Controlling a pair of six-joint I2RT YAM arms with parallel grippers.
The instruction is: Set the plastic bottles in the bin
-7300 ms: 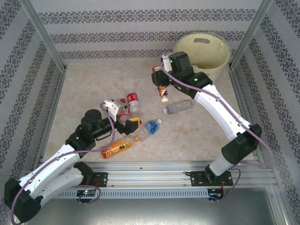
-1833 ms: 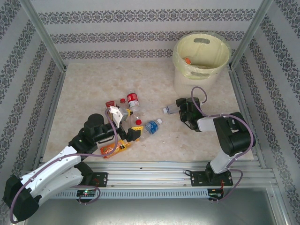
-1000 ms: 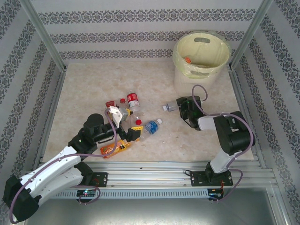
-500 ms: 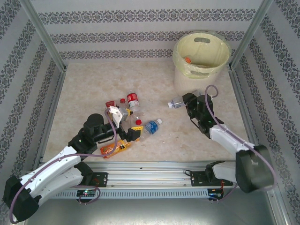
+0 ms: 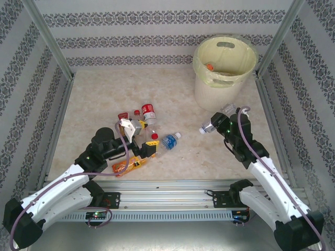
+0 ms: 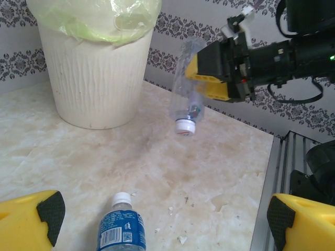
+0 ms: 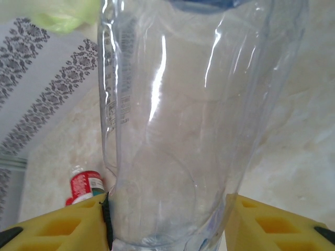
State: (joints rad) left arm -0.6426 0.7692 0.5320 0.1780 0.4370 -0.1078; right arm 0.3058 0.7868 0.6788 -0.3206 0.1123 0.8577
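Gripping the clear bottle (image 5: 211, 125) by its body, cap tilted downward, the right gripper (image 5: 223, 123) holds it off the tabletop, near the bin (image 5: 214, 95) in the far right corner. It should clear the rim and sit over the liner before release. The left gripper (image 5: 140, 137) hangs wide open over bottles toward the near edge.

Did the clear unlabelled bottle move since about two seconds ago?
Yes. The clear bottle, clamped in the right gripper, went rightward and now hangs close in front of the bin.
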